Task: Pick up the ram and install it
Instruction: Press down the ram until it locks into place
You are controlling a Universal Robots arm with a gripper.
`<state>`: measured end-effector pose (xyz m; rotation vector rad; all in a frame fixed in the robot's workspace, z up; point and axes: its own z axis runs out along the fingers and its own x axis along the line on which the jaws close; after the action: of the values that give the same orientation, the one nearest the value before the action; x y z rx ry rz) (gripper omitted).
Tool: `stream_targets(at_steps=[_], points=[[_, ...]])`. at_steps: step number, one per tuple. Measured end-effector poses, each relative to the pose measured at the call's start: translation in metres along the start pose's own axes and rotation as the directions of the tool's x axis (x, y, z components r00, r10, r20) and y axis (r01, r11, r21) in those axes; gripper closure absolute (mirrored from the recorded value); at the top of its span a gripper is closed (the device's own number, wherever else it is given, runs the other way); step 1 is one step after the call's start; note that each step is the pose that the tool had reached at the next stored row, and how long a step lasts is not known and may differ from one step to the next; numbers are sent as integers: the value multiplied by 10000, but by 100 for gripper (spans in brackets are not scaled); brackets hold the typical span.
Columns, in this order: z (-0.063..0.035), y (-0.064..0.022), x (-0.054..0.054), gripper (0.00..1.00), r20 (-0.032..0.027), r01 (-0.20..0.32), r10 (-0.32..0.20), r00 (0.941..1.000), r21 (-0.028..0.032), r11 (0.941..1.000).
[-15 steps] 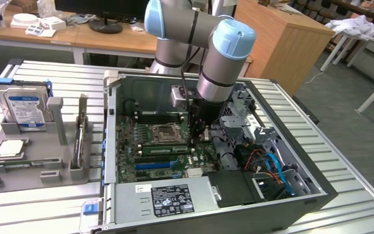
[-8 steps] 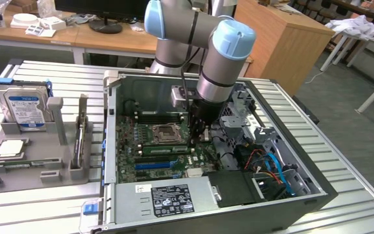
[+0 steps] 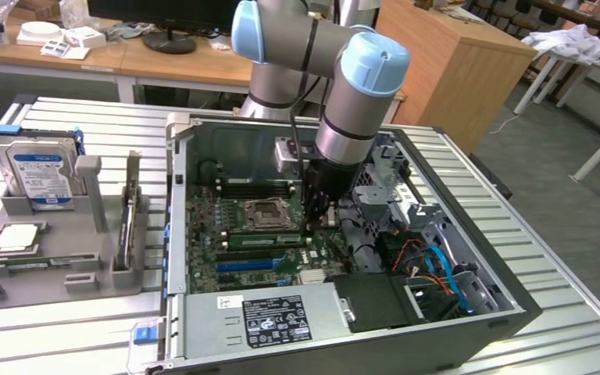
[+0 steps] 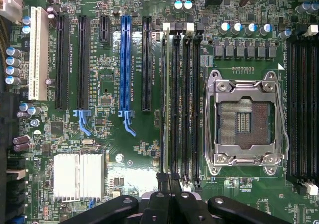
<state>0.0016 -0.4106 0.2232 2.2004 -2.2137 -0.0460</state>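
- Arm point(image 3: 311, 55), exterior view: reached down into the open computer case point(image 3: 508, 305), which lay on its side on the slatted table point(image 3: 60, 328).
- Gripper point(image 3: 316, 215) sat low over the motherboard point(image 3: 232, 266), just on the exterior view's right of the CPU socket point(image 3: 263, 212).
- The ram point(image 3: 263, 239) showed as a thin green strip along the slot bank just beside the socket. One end lay directly under the gripper.
- Grey fixture point(image 3: 40, 266) on the exterior view's left held the hard drive point(image 3: 37, 168), well apart from the work.
- Wrist view: gripper point(image 4: 169, 184) fingers were drawn together, with no gap between them, over the end of the slot bank point(image 4: 182, 99).
- The ram point(image 4: 168, 104) appeared edge-on in the outermost slot, on the side away from the CPU socket point(image 4: 245, 122). I could not tell whether the fingers pinched its end or only rested on it.
- I could not tell whether it was fully seated either.
- Handling judgement: the stick looked light, stiff and thin, and easily cracked if bent. Its chips and contact edge looked fragile.
- Best hold is probably on the bare top edge or the short ends, with force kept straight down along the slot.
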Motion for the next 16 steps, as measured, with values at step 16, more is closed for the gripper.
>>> stream_targets(at_steps=[16], points=[[9,0,0,89,1,-1,1,10000,3,10000]])
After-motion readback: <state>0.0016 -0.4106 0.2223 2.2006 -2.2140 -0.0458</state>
